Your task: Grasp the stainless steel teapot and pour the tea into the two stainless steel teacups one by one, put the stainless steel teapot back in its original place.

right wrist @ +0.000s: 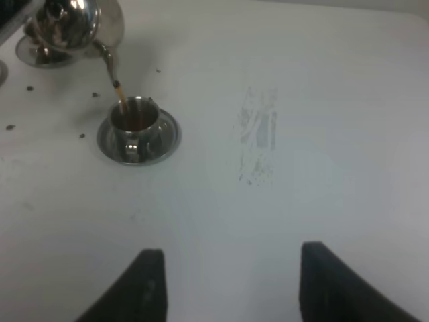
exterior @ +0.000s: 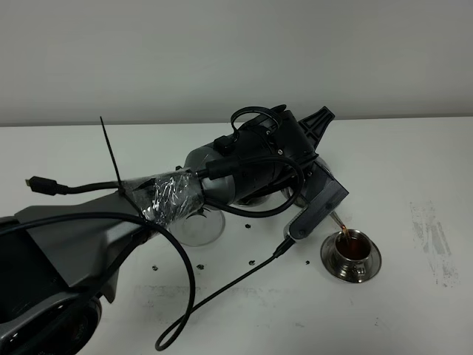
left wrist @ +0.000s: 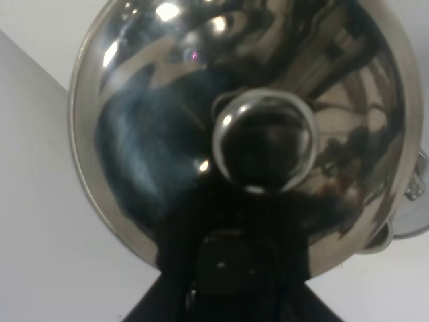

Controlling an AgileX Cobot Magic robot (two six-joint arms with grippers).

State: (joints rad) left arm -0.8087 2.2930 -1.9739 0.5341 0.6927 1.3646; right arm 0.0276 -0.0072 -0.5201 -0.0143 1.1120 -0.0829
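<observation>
My left gripper [exterior: 310, 151] is shut on the stainless steel teapot [right wrist: 77, 23] and holds it tilted. In the left wrist view the teapot's domed lid [left wrist: 167, 134] and knob [left wrist: 263, 141] fill the frame. In the exterior view my arm hides all but the spout [exterior: 335, 220]. A brown stream runs from the spout [right wrist: 107, 64] into a teacup [exterior: 353, 246] on its saucer [exterior: 369, 265]; the cup [right wrist: 134, 115] holds tea. A second saucer [right wrist: 30, 55] shows behind the teapot, its cup partly hidden. The empty wide saucer [exterior: 201, 228] lies left of the pot. My right gripper [right wrist: 234, 288] is open and empty.
Dark tea crumbs [exterior: 251, 262] are scattered on the white table. A black cable [exterior: 222, 292] trails across the front. A grey scuff mark [exterior: 436, 244] lies right of the filled cup. My left arm spans the table's left half.
</observation>
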